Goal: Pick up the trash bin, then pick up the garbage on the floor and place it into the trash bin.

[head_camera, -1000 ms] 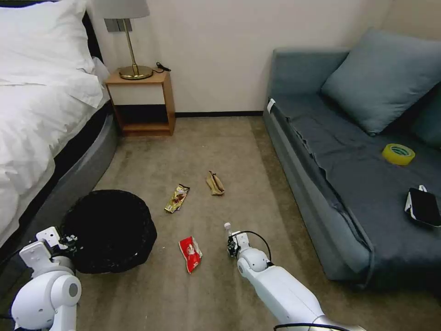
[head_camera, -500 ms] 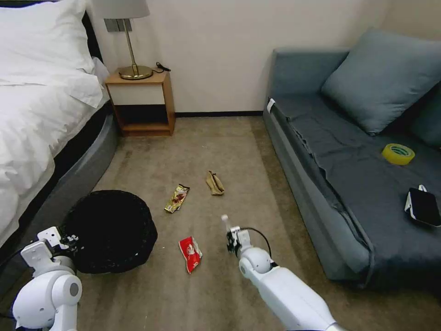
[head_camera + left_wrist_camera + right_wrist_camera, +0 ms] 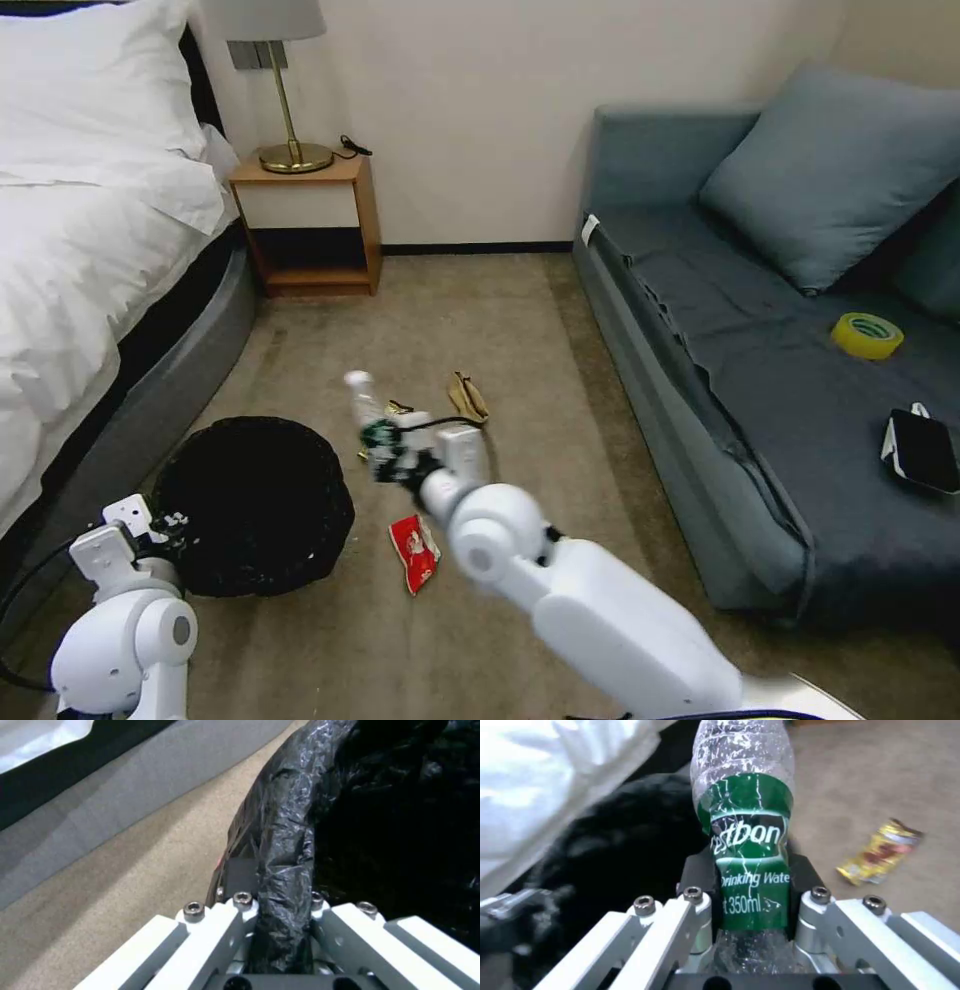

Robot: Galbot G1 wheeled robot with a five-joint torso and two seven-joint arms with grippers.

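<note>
In the right wrist view, fingers around bottle.

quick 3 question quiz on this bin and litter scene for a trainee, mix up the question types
1. True or false: the right gripper is shut on the bottle.
2. What does the left gripper clamp? A) the red snack packet B) the trash bin's bag-lined rim C) the lamp
3. Fill in: besides the red snack packet and the candy wrapper, the ______ lies on the carpet.

Key
1. True: its fingers pinch the green label.
2. B
3. crumpled tan scrap
</note>
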